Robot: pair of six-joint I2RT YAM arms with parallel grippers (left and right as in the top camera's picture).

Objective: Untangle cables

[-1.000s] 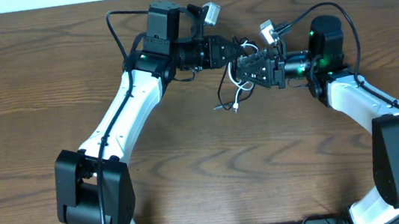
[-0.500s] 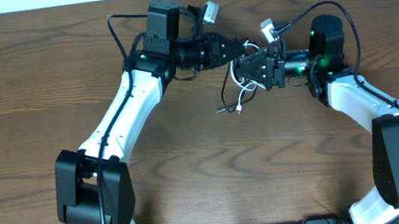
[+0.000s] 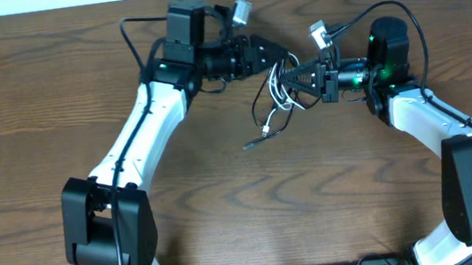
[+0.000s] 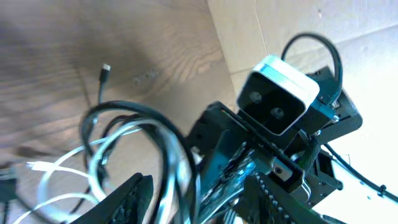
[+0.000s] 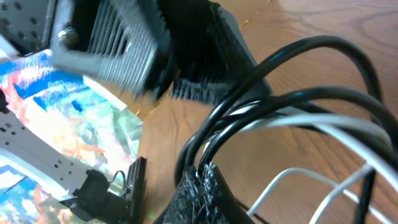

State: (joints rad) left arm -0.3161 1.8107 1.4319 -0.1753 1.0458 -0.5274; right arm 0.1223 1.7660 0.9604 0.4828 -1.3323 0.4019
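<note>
The tangled cables hang in a bundle between my two grippers above the table's back middle. The black cable (image 3: 261,103) loops down, and its plug end (image 3: 249,144) hangs above the wood. The white cable (image 3: 282,99) coils inside those loops. My left gripper (image 3: 288,59) is open; in the left wrist view black loops (image 4: 158,127) and white loops (image 4: 62,168) pass between its spread fingers (image 4: 130,199). My right gripper (image 3: 289,80) is shut on the bundle: black strands (image 5: 311,50) and a white strand (image 5: 348,130) run into its closed jaws in the right wrist view.
Brown wooden table (image 3: 57,126) all round. Thick black arm cables (image 3: 132,37) arch over both arms' rear links. The right arm's camera housing (image 5: 124,43) looms close over the right gripper. A cardboard wall (image 4: 280,25) rises at the table's left edge.
My left gripper has opened off the cables and drawn slightly back. My right gripper has shut on the bundle. The black plug end has slid down and left.
</note>
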